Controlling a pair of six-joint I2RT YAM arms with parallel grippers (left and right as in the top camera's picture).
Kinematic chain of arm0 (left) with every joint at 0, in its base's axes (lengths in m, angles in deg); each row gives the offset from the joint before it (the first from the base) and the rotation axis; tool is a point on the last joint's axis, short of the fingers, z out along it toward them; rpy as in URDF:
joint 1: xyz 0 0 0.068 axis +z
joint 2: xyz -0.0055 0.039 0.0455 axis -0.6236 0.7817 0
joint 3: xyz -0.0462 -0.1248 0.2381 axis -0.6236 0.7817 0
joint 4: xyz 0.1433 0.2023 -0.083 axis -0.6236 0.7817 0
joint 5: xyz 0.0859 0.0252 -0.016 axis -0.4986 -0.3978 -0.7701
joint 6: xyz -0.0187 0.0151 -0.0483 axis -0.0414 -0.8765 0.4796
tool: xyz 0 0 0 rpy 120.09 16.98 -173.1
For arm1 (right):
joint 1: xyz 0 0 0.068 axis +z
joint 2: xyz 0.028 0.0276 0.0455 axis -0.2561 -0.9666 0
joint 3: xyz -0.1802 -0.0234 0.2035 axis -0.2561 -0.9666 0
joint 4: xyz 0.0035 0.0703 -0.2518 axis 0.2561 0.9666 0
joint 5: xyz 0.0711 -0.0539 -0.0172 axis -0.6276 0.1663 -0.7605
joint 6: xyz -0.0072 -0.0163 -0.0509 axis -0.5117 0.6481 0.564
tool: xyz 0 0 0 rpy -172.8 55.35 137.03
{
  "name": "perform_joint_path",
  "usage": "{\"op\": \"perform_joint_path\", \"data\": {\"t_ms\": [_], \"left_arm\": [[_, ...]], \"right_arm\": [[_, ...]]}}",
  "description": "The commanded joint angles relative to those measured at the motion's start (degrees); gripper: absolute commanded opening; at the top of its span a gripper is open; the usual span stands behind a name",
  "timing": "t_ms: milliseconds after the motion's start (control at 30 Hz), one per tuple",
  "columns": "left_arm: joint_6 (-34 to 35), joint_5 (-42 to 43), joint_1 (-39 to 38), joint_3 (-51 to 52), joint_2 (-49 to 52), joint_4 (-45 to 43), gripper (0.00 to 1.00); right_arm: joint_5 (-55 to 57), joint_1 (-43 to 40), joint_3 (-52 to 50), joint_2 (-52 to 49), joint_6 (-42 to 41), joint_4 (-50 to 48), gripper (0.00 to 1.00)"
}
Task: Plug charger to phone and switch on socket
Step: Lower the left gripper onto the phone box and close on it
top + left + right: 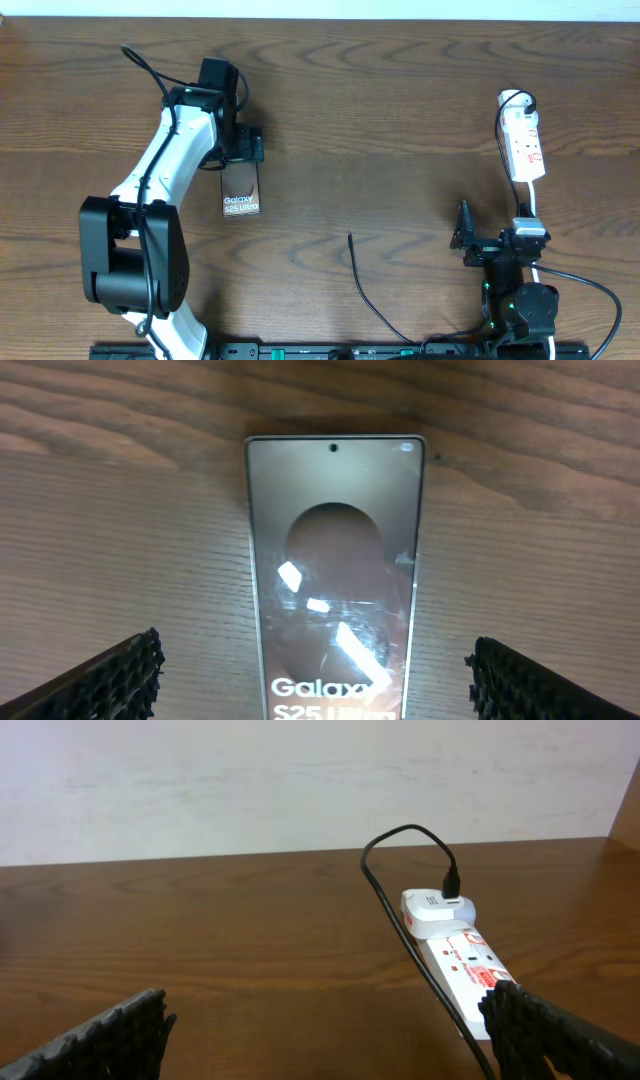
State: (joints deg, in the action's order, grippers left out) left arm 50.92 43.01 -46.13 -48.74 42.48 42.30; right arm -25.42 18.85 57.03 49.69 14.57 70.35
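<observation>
The phone (242,192) lies flat on the wooden table, its "Galaxy S25 Ultra" lettering toward the front. It fills the middle of the left wrist view (335,570). My left gripper (240,152) is open above the phone's far end, one finger on each side (315,665), not touching it. The charger cable's loose plug tip (350,237) lies mid-table and the cable (375,300) runs toward the front edge. The socket, a white power strip (526,145), lies at the right. My right gripper (495,238) is open and empty, just in front of the strip (465,970).
A white adapter (438,910) sits plugged in the strip's far end with the black cable (400,930) coming out of it and running past the strip. The strip's white cord (535,205) passes under my right arm. A pale wall stands behind the table.
</observation>
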Motion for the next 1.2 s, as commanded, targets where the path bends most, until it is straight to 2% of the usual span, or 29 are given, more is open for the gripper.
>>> {"op": "perform_joint_path", "data": {"t_ms": [0,467,1167], "left_arm": [[0.33,1.66,0.17,0.94,1.42,-0.48,0.96],[0.33,1.66,0.17,1.40,7.98,-1.38,0.96],[0.35,1.68,0.17,2.21,8.20,-1.99,0.96]], "right_arm": [[-0.33,0.33,-0.04,0.09,0.70,0.26,0.99],[-0.33,0.33,-0.04,0.09,0.70,0.26,0.99],[-0.33,0.33,-0.04,0.09,0.70,0.26,0.99]]}}
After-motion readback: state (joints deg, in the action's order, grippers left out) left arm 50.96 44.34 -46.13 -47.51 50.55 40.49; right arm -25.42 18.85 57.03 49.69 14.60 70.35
